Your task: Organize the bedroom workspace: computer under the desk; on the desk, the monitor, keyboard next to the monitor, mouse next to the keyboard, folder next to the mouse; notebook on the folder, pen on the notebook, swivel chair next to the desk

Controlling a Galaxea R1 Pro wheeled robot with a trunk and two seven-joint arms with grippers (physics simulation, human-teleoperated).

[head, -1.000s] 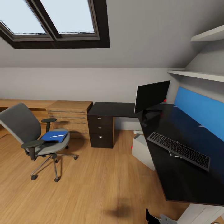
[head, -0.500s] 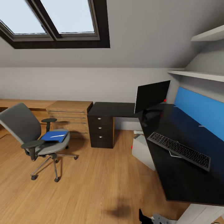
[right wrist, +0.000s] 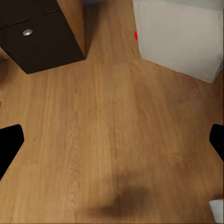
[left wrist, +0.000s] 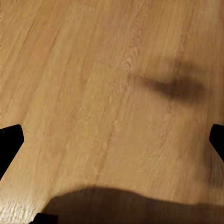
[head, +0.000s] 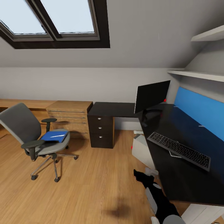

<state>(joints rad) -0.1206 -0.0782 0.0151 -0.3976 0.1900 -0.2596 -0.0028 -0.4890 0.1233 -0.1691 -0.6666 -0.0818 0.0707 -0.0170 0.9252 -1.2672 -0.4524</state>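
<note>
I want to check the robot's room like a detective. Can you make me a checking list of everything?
Surface: glossy black desk on a wooden floor.
Job's things: monitor and keyboard on the desk; computer under it; blue folder with the pen on the swivel chair, apart from the desk.
Clutter: nothing seen.
Grippers: right gripper beside the desk edge, fingers apart; left gripper fingers apart, holding nothing.
Cables: nothing seen.
Surroundings: skylight, wooden cabinet, shelves.

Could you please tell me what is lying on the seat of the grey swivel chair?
A flat bright blue folder with a slender white pen on it. Any notebook there isn't distinguishable.
</note>
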